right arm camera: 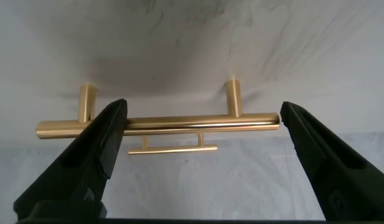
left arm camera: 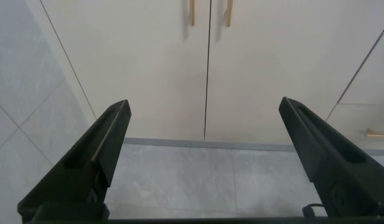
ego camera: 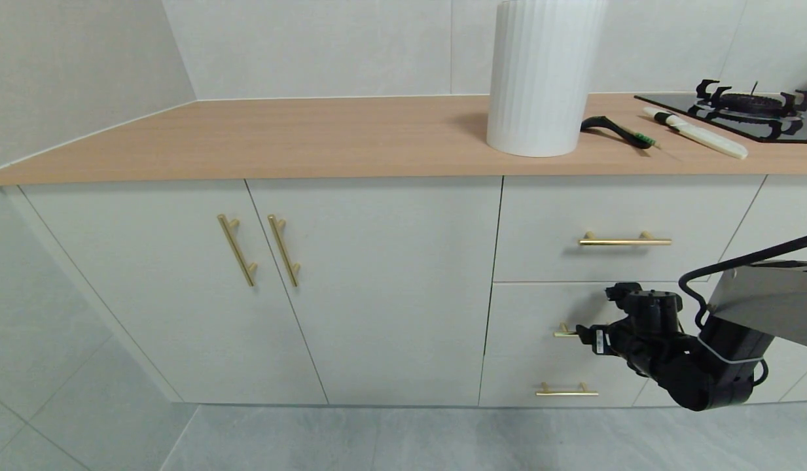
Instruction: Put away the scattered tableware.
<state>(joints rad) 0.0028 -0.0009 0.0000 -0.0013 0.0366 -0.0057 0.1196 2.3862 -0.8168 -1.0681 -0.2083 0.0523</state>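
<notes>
No words, numbers or signs can be read here. The right gripper [ego camera: 578, 333], low down on the right by the drawers, has a small white sticker [ego camera: 599, 339] on its side. It may have some print on it, but it is too tiny to make out.
</notes>
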